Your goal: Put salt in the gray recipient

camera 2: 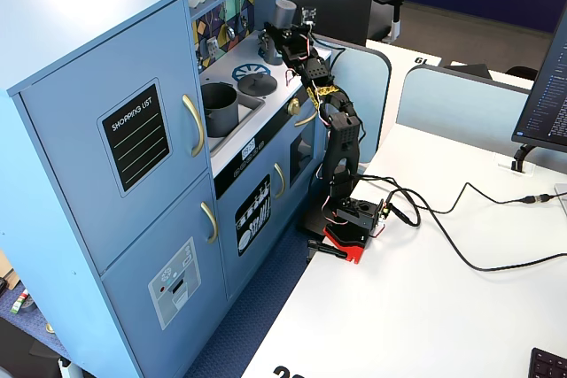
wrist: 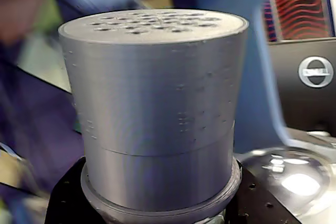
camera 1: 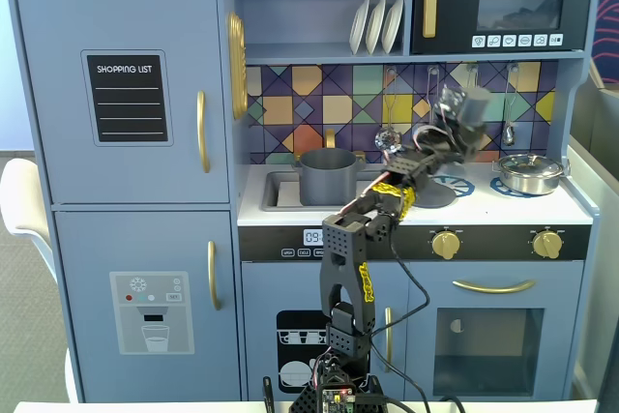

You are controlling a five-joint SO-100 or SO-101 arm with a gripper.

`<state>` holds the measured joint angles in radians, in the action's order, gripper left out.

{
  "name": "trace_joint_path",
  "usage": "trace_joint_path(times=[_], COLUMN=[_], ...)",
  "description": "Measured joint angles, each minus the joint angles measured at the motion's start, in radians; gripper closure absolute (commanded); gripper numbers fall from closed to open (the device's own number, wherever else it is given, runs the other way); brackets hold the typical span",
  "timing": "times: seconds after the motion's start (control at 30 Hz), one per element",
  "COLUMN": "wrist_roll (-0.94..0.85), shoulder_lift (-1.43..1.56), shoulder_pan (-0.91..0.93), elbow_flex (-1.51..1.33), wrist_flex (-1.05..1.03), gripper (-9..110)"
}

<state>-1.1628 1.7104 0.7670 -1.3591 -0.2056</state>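
Now — tool (camera 1: 462, 115) clamped on salt (camera 1: 471, 103) | lid (camera 1: 432, 191) beneath | gray recipient (camera 1: 329, 177) left — silver pan (camera 1: 530, 173) right

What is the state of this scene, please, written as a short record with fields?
setting: blue toy kitchen
salt: shaker held in the gripper, raised above the counter, blurred in a fixed view
shaker top: perforated, facing up in the wrist view
gray recipient: pot standing in the sink area, left of the gripper in that fixed view, uncovered
gray lid: lid lying on the counter, right of the pot
silver pan: pan on the right burner
salt over pot: not yet
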Motion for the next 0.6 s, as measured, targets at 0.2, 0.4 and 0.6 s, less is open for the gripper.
trace_joint_path(times=[0.2,0.4,0.6], wrist_roll=[0.267,0.588,0.942], shoulder_lift=[0.12,0.247,0.351], shoulder_pan=[-0.107,-0.233,-0.385], elbow_flex=[0.035,0.035,-0.002], wrist_flex=[-0.179,-0.318,-0.4], gripper=[101,101,101])
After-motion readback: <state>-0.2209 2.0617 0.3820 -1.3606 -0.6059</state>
